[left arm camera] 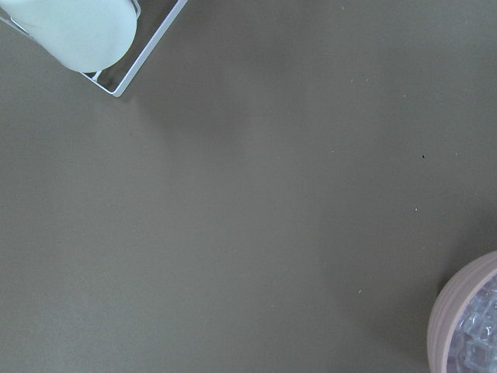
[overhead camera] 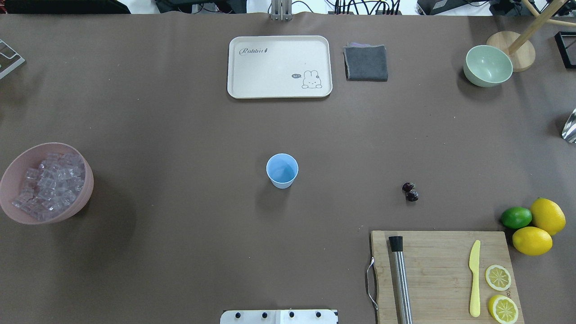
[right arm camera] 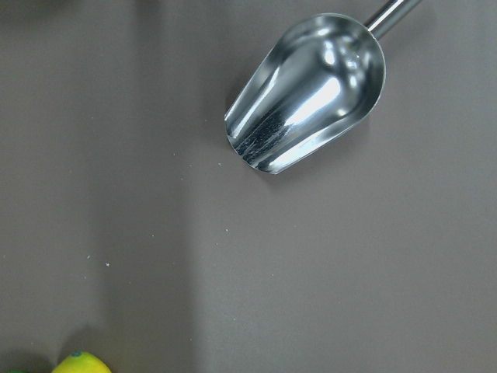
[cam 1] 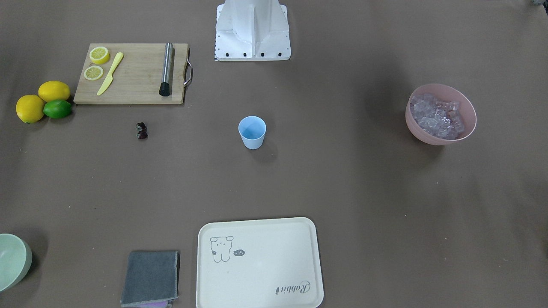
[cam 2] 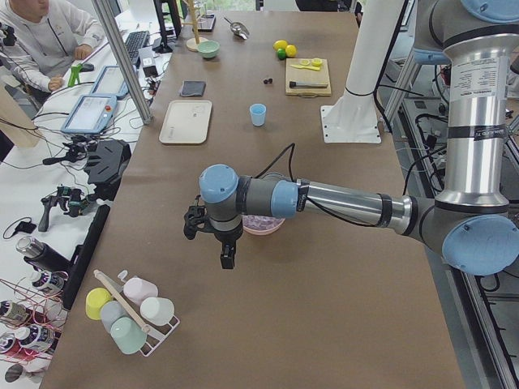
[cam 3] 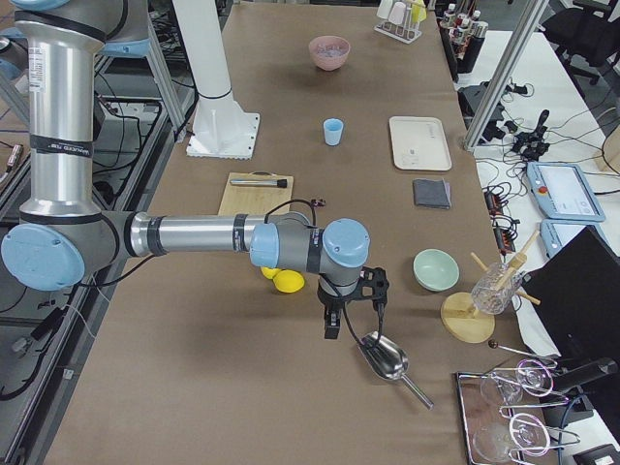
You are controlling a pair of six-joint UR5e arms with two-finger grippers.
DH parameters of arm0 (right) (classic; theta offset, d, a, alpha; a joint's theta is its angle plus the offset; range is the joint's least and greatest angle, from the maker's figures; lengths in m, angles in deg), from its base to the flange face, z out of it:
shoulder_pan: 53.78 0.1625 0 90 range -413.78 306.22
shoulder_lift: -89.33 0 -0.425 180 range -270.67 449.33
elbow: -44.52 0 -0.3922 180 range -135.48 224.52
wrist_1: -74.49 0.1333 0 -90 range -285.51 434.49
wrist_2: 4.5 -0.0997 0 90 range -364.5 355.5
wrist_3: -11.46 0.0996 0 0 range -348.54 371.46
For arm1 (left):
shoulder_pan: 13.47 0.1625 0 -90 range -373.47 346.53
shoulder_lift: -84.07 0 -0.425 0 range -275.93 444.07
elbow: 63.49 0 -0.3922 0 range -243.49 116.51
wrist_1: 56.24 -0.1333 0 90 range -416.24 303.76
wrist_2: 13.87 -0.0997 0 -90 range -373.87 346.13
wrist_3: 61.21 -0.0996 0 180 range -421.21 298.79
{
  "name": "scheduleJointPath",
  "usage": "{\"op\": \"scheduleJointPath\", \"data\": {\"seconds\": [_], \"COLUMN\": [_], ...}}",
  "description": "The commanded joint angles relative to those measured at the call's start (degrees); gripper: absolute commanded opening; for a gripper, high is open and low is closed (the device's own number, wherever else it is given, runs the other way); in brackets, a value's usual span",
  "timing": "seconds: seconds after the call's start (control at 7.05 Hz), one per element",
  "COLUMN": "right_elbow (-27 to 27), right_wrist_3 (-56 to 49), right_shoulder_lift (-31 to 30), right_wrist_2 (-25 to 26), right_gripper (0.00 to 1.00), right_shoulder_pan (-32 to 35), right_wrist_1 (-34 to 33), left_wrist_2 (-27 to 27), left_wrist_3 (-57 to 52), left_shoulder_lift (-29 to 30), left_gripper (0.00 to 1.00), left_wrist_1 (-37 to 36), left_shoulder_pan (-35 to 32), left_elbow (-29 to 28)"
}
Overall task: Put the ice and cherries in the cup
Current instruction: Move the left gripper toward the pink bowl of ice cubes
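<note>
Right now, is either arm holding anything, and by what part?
Apparently nothing: left gripper hangs bare near the pink bowl, right gripper above the scoop lying untouched.

Both grippers only turn up in the side views, so there's no telling whether the left gripper (cam 2: 227,256) or right gripper (cam 3: 331,325) is open. The left arm (cam 2: 324,198) covers most of the pink bowl (cam 2: 263,227), and the right arm (cam 3: 194,234) hides part of the lemons (cam 3: 287,282). Overhead, the scoop (overhead camera: 570,127) gets clipped by the right edge and the cutting board (overhead camera: 441,270) by the bottom. The front camera chops off the green bowl (cam 1: 13,261).
</note>
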Motion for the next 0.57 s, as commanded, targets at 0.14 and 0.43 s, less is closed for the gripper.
{"op": "scheduleJointPath", "data": {"seconds": [0.14, 0.43], "right_elbow": [-1.35, -1.79], "right_wrist_3": [0.0, 0.17], "right_shoulder_lift": [-0.17, 0.35], "right_wrist_2": [-0.22, 0.31], "right_gripper": [1.0, 1.0], "right_shoulder_pan": [0.0, -0.18], "right_wrist_1": [-0.09, 0.0], "left_wrist_2": [0.0, 0.09], "left_wrist_3": [0.0, 0.09], "left_shoulder_lift": [-0.06, 0.2], "left_gripper": [0.99, 0.99], "left_wrist_1": [0.09, 0.27], "left_shoulder_pan": [0.0, 0.09], "left_elbow": [0.0, 0.35]}}
